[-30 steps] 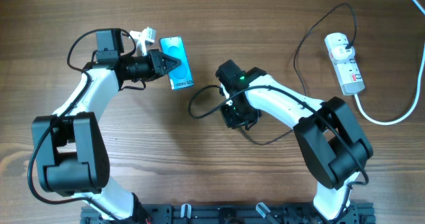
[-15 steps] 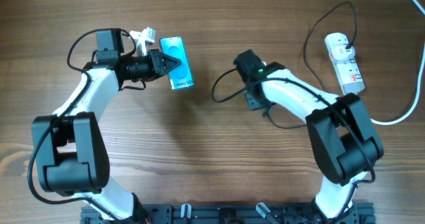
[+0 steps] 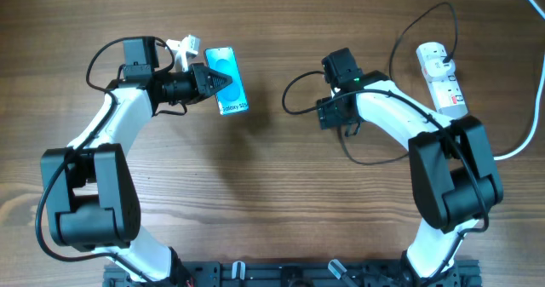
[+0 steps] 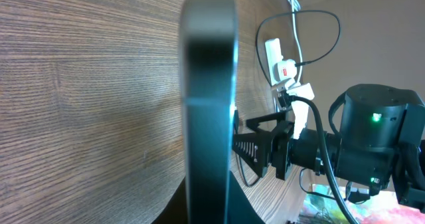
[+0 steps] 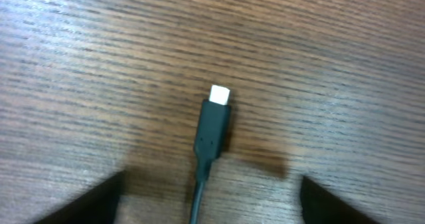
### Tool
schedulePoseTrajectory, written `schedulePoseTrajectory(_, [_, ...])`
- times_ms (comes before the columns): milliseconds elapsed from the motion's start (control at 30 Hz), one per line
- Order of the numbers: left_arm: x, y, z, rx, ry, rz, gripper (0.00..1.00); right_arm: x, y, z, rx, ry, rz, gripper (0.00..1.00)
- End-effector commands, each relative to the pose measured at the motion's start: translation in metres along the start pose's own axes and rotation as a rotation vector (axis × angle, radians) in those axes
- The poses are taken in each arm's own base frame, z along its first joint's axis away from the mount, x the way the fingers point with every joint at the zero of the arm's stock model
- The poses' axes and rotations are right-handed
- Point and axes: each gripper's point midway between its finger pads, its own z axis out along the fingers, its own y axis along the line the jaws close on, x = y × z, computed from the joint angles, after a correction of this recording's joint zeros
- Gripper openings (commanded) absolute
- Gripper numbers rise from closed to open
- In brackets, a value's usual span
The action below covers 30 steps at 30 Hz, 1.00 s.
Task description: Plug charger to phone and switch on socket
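The left gripper (image 3: 220, 80) is clamped shut on one long edge of the phone (image 3: 234, 98), near the table's (image 3: 255, 219) far edge and left of the middle. The phone's screen faces up, and its dark lettering is too small to read. Right of the middle, the right gripper (image 5: 211, 204) hangs with its fingers (image 5: 93, 204) spread wide, gripping nothing. The charger's (image 5: 212, 127) black plug with a silvery tip lies untouched on the wood beneath the right gripper. The socket (image 3: 449, 95) sits at the far right corner; its red marks are unreadable.
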Motion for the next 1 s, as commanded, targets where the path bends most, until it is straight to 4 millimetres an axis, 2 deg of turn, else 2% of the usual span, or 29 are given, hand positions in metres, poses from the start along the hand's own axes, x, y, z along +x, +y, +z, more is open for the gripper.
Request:
schedulePoseTrajectory(0, [-0.002, -0.005, -0.001, 0.027, 0.0, 0.029, 0.04, 0.03, -0.008, 0.026, -0.003, 0.109, 0.057, 0.4])
schedulePoseTrajectory(33, [-0.002, -0.005, -0.001, 0.027, 0.0, 0.029, 0.04, 0.026, -0.01, 0.027, -0.007, 0.098, 0.094, 0.34])
schedulePoseTrajectory(100, [-0.002, -0.005, -0.001, 0.027, 0.0, 0.029, 0.04, 0.024, -0.007, 0.027, -0.025, 0.091, 0.109, 0.35])
schedulePoseTrajectory(167, [-0.002, -0.005, -0.001, 0.027, 0.0, 0.029, 0.04, 0.023, -0.007, 0.027, -0.025, 0.089, 0.12, 0.3])
schedulePoseTrajectory(367, [-0.002, -0.005, -0.001, 0.027, 0.0, 0.025, 0.04, 0.019, -0.009, 0.036, -0.013, 0.07, 0.111, 0.31])
schedulePoseTrajectory(500, [-0.002, -0.005, -0.001, 0.027, 0.0, 0.025, 0.04, 0.018, -0.008, 0.037, -0.013, 0.068, 0.11, 0.24])
schedulePoseTrajectory(633, [-0.002, -0.005, -0.001, 0.027, 0.0, 0.025, 0.04, 0.014, -0.008, 0.037, -0.017, 0.051, 0.103, 0.24])
schedulePoseTrajectory(867, [-0.002, -0.005, -0.001, 0.027, 0.0, 0.025, 0.04, 0.014, -0.008, 0.037, -0.017, 0.049, 0.085, 0.05])
schedulePoseTrajectory(967, [-0.002, -0.005, -0.001, 0.027, 0.0, 0.025, 0.04, 0.013, -0.008, 0.037, -0.018, 0.048, 0.089, 0.04])
